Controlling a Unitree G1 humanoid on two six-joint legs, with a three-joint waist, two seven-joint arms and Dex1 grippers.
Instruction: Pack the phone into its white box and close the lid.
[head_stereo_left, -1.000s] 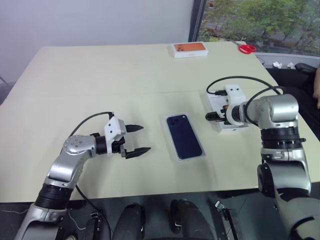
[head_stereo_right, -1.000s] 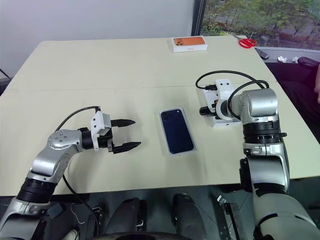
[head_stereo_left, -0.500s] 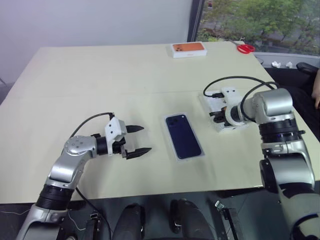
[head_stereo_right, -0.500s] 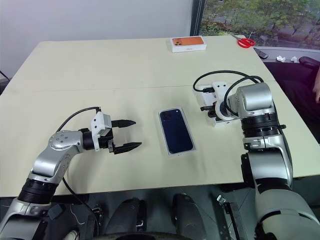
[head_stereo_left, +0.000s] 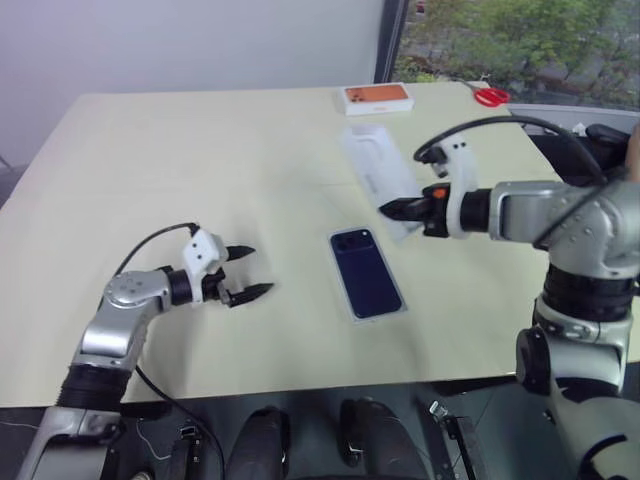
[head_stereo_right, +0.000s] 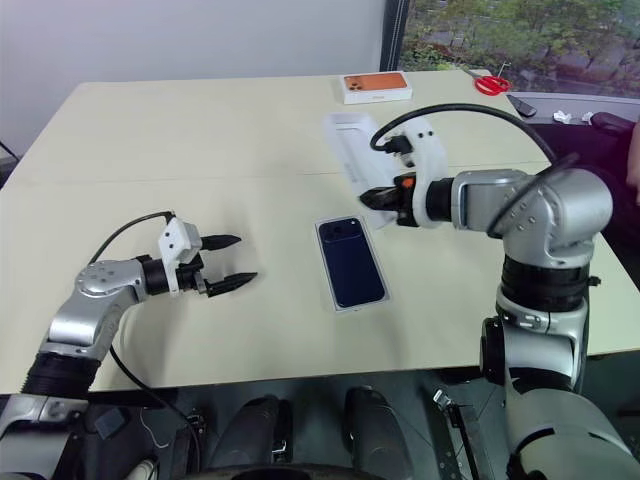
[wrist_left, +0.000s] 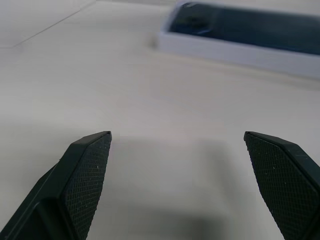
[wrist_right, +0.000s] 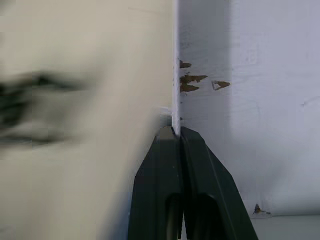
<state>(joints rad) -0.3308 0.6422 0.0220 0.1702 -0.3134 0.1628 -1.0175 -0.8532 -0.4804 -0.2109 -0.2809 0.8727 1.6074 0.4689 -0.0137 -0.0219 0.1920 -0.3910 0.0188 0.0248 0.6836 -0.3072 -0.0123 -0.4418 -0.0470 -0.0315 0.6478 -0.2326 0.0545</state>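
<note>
pale table (head_stereo_left: 150, 160) by a window (head_stereo_left: 520, 40) showing green trees.

No legible text, label or number on anything.

The left hand (head_stereo_left: 243, 279) hangs low over the bench's near left part, its two black fingers spread wide and pointing toward the middle. The right hand (head_stereo_right: 372, 199) is raised above the bench's centre, fingers (wrist_right: 172, 150) pinched together on a thin white edge, forearm reaching in from the right side.
</note>
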